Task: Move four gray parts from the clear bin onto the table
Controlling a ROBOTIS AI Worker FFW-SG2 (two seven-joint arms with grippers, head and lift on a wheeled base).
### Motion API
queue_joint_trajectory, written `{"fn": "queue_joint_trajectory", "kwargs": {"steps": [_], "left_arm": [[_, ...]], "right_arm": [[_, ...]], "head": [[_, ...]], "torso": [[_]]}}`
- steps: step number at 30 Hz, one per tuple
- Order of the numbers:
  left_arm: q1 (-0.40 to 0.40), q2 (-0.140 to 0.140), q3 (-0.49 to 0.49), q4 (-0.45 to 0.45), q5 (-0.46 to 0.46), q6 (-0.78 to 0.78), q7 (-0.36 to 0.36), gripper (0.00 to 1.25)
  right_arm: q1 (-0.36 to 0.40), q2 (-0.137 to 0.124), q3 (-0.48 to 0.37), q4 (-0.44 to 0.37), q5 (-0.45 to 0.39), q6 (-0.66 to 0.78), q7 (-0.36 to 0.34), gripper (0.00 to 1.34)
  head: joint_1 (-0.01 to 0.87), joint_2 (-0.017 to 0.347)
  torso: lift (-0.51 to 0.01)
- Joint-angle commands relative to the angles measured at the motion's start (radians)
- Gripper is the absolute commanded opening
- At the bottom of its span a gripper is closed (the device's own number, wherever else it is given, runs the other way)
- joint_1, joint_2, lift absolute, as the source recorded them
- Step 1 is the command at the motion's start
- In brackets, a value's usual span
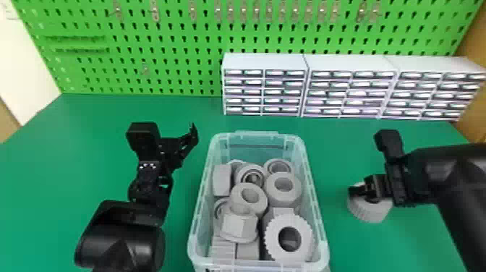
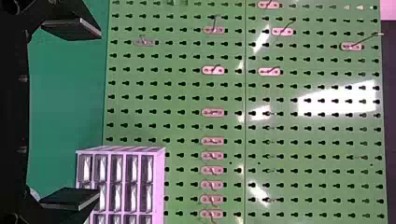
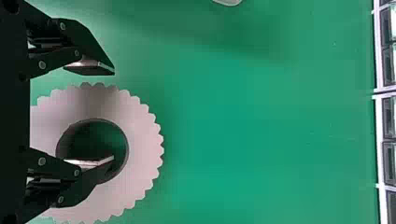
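Right hand, fingers parted, at toothed gray part, on green table

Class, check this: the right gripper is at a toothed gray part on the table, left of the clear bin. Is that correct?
Wrong side: the head view shows the right gripper at the toothed gray part on the table, right of the clear bin.

A green pegboard rises beside what seems a pale wall.
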Motion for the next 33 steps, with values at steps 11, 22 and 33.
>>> {"fn": "queue_joint_trajectory", "kwargs": {"steps": [11, 22, 33], "left_arm": [[0.001, 0.0, -0.003, 0.0, -0.008, 0.0, 0.0, 1.15], [-0.002, 0.002, -0.003, 0.0, -0.011, 0.0, 0.0, 1.15], [0.003, 0.002, -0.006, 0.0, -0.011, 0.0, 0.0, 1.15]], "right_arm": [[-0.051, -0.017, 0.038, -0.17, -0.005, 0.191, 0.003, 0.77], [-0.109, -0.027, 0.079, -0.228, -0.084, 0.246, 0.005, 0.77], [-0.147, -0.011, 0.13, -0.226, -0.107, 0.238, 0.005, 0.78]], "head": [[0.693, 0.072], [0.693, 0.072], [0.693, 0.072]], "torso": [[-0.052], [-0.052], [-0.052]]}}
